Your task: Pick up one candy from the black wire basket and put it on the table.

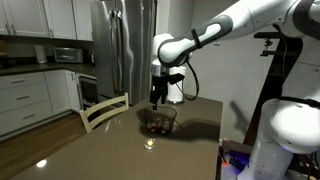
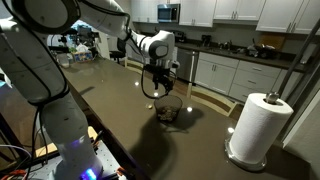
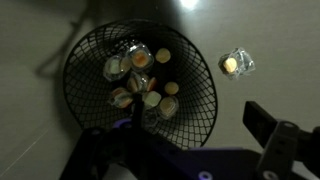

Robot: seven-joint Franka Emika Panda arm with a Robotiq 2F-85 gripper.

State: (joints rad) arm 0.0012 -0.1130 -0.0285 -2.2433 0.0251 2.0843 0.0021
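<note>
Candy (image 3: pixel 232 64) in a shiny wrapper lies on the table (image 3: pixel 40 30). It is just beside the black wire basket (image 3: pixel 95 45) and does not touch it. More candies (image 3: pixel 140 80) sit in a small heap at the bottom of the basket. I see all this best in the wrist view.

My gripper (image 3: pixel 178 135) hangs right over the basket. Its jaws stand wide apart and there is nothing between them. In both exterior views the arm (image 1: pixel 215 35) bends down over the basket, which stands on the dark table top.

The job may still be going on, though one candy is out of the basket and on the table. If so, my next move is easy. I lower the gripper into the basket and take care not to bump the wire rim.

I cannot tell if that candy is the one that counts. If it is not, I must go down slowly into the basket, pick one candy from the top of the heap, and close the jaws on that one only.
</note>
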